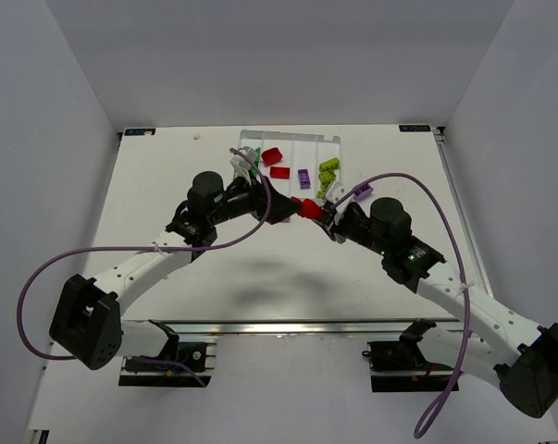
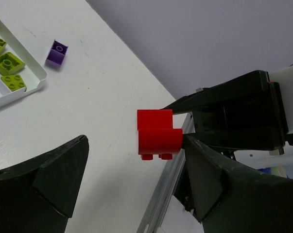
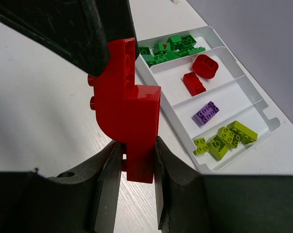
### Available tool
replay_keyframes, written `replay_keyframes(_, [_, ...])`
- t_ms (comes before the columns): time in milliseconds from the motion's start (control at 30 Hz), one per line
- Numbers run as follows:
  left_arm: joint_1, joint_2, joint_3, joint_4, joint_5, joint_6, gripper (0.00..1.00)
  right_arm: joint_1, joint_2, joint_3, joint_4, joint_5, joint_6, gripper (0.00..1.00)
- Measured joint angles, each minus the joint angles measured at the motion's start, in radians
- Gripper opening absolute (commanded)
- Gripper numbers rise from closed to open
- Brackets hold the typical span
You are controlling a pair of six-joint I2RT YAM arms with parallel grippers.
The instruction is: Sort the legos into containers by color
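red lego (image 3: 129,111) gripped in closed right pincer (image 3: 135,145), between fingers of wide-open left pincer (image 2: 136,145)

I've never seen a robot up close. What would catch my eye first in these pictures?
The bright red lego in the middle of the scene: the right end effector pinches it, while the left end effector stands open around it. Behind them, the white tray holds green, red, purple and yellow-green bricks, each colour in its own lane. Two purple bricks lie just outside the tray.
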Motion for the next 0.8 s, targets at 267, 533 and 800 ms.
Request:
replay_keyframes(267, [0.000, 0.002, 0.000, 0.007, 0.076, 0.003, 0.84, 0.004, 0.015, 0.000, 0.027, 0.013, 0.006, 0.00])
replay_keyframes(533, [0.000, 0.019, 0.000, 0.006, 0.103, 0.010, 0.73, 0.011, 0.037, 0.000, 0.026, 0.013, 0.006, 0.00])
replay_keyframes(800, [0.000, 0.058, 0.002, 0.001, 0.115, 0.010, 0.56, 0.024, 0.047, 0.000, 0.026, 0.012, 0.006, 0.00])
